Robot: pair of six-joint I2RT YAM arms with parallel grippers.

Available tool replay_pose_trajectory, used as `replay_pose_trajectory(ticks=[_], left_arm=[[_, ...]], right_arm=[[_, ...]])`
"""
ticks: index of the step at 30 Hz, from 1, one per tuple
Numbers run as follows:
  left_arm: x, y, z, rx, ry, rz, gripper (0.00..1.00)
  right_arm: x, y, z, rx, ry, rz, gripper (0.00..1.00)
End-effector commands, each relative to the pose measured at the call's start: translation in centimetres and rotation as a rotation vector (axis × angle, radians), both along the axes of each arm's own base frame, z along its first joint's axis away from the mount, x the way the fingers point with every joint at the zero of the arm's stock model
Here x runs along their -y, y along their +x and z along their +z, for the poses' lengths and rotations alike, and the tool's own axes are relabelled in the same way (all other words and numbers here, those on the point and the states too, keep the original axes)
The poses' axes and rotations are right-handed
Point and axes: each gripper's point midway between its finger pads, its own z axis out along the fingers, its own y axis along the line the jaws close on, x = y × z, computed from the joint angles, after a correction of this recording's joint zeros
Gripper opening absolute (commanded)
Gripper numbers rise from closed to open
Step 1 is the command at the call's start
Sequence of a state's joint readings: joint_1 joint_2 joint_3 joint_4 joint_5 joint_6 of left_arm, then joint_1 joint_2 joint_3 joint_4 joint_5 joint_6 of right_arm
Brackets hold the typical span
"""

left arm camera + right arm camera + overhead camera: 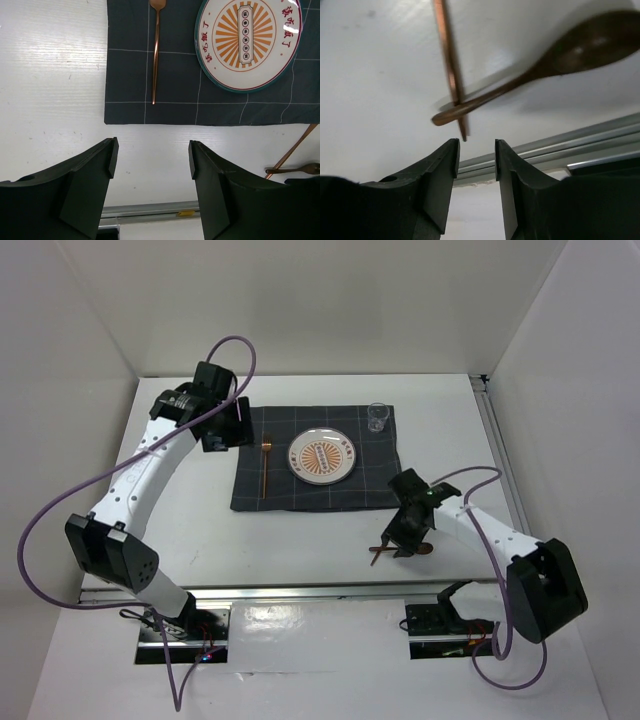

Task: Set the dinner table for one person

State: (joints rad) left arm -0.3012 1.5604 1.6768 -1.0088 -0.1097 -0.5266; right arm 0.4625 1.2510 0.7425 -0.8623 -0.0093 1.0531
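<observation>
Starting at the left of the overhead view, the left gripper [152, 150] is hanging over the upper left part of the dinner table [190, 510], the big white top filling the middle of the frame. Its claw is standing wide apart with nothing in it, just beside the left edge of the dark checked mat [300, 495]. Moving right, the copper fork [265, 465] is lying on the mat left of the patterned plate [323, 457], and the small clear glass [378, 418] is standing at the mat's upper right corner. So the setting is looking well along, and the step in hand, I reckon, is bringing in the last cutlery. Over at lower right, the right gripper [476, 150] is hovering just above a dark wooden spoon [570, 55] and a slim copper handle [449, 60]. Both are lying on bare table below the mat's lower right corner, near the metal rail [580, 137]. In the wrist view its fingers are sitting a little apart, released and gripping nothing, and the copper handle is crossing the spoon's handle tip right ahead of them. Which copper piece that is, I cannot tell. The next move is probably calling for the jaws to drop around one handle only, away from the crossing, then carry it to the bare strip of mat right of the plate.
</observation>
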Motion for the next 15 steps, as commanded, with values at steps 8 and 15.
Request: replay_pose_trajectory(ticks=[8, 15], left_arm=[[1.0, -0.1, -1.3, -0.024, 0.0, -0.063, 0.75], [1.5, -0.2, -1.5, -0.025, -0.004, -0.086, 0.75]], right_arm=[[-0.3, 1.1, -1.3, 0.018, 0.087, -0.277, 0.45], [0.3, 2.7, -1.5, 0.043, 0.081, -0.327, 0.48]])
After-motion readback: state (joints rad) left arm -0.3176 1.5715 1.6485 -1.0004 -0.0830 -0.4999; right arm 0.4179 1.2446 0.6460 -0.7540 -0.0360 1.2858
